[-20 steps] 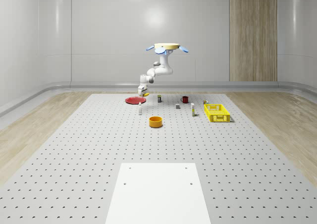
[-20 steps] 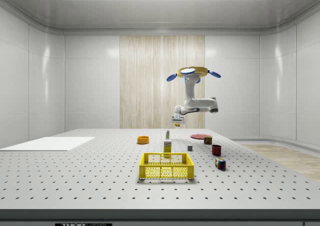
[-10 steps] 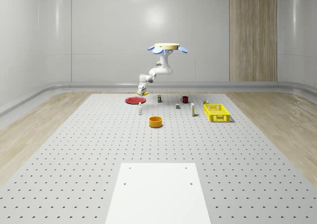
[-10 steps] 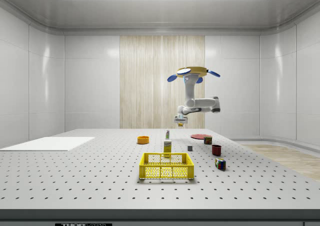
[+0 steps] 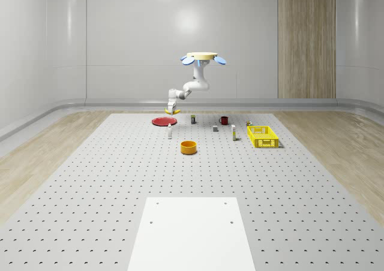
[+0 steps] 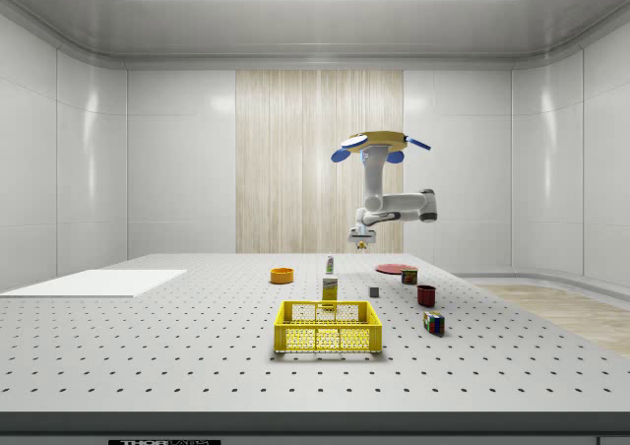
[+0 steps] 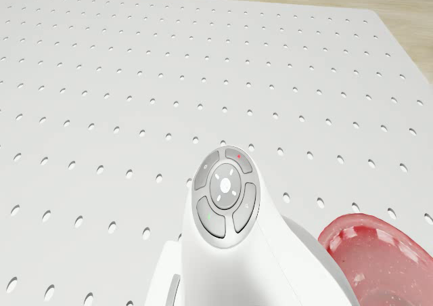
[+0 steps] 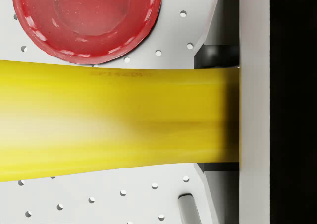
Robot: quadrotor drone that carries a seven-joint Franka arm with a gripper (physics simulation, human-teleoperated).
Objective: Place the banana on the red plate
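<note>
In the whole-scene view the drone hovers above the far end of the table, its arm reaching down toward the red plate. The gripper hangs well above the table, short of the plate, with the banana showing yellow beneath it.

In the side view the drone is airborne and the gripper is well above the table, short of the plate.

In the drone view the arm's wrist covers the gripper, and the plate lies beside it.

In the wrist view the fingers are clamped on the banana, and the plate sits off to one side rather than straight below. Let go here, the banana would likely hit the rim or the table and roll away; from this height it could also bounce off.
</note>
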